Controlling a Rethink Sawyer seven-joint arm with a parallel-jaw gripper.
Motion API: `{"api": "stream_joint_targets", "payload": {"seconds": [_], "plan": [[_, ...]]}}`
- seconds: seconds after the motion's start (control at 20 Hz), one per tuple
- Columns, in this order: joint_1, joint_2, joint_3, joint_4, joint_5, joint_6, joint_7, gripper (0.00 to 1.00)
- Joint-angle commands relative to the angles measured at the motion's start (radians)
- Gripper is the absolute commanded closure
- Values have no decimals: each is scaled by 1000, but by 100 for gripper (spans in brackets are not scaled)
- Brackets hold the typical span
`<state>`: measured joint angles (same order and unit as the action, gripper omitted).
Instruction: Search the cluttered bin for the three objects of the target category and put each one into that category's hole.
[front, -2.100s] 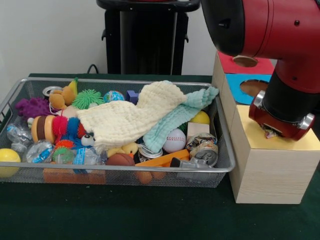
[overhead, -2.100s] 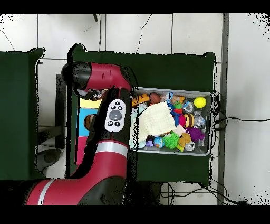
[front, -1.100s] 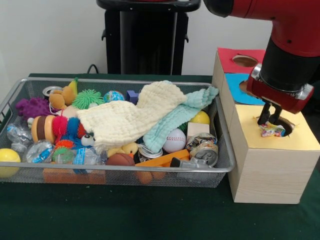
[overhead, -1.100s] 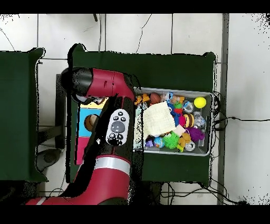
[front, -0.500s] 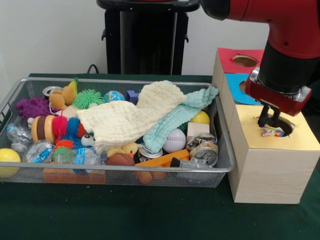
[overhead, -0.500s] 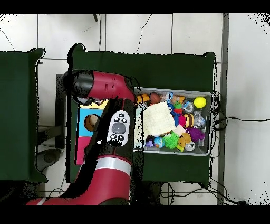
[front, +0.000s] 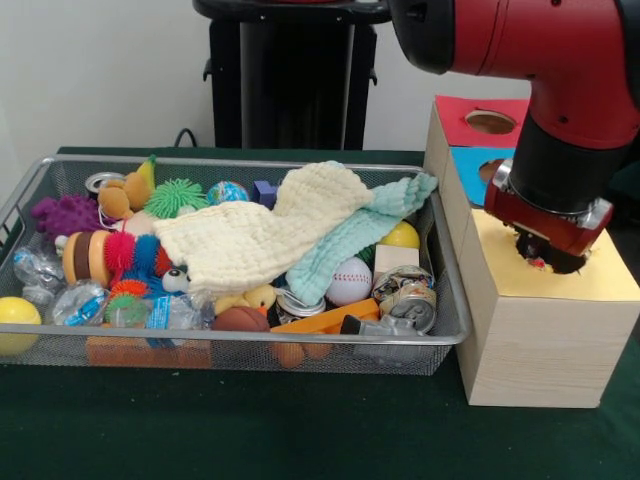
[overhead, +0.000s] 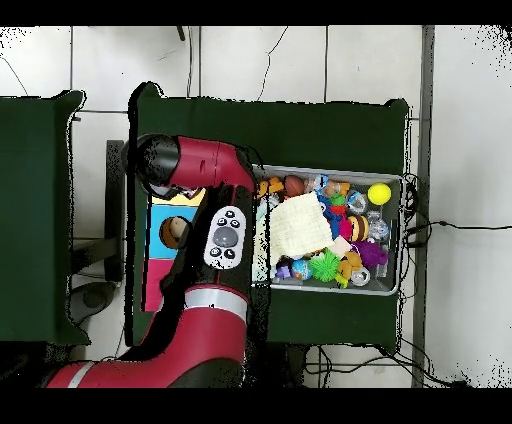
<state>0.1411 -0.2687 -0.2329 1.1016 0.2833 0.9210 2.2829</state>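
The wire mesh bin (front: 30, 192) fills the left of the front view and also shows in the overhead view (overhead: 392, 182). The cream waffle cloth (front: 255, 235) lies spread on top of the clutter. It also shows in the overhead view (overhead: 300, 222). The mint-green cloth (front: 352, 238) lies draped beside it, towards the bin's right wall. My gripper (front: 545, 260) is sunk into the hole of the yellow-topped wooden box (front: 605, 278), and its tips are hidden there. Only a small coloured scrap of the dotted cloth (front: 535, 264) shows under it. In the overhead view my arm covers this box.
The red-topped box (front: 462, 112) and the blue-topped box (front: 468, 164) stand behind the yellow one. The bin holds a baseball (front: 349, 281), cans (front: 410, 297), a yellow ball (front: 17, 312), a green spiky ball (front: 180, 196), a purple toy (front: 65, 213) and plush toys.
My gripper has dropped straight down into the yellow box's hole. The dotted cloth that showed between its tips is now almost hidden. The bin's contents have not moved.
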Motion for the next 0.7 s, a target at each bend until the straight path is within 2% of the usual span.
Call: {"api": "stream_joint_targets", "payload": {"seconds": [0.05,0.3,0.7], "plan": [[-19,68,94,-21,28,-60,152,100],[0,53,94,-28,60,-22,188,100],[13,31,89,-28,86,13,196,100]]}}
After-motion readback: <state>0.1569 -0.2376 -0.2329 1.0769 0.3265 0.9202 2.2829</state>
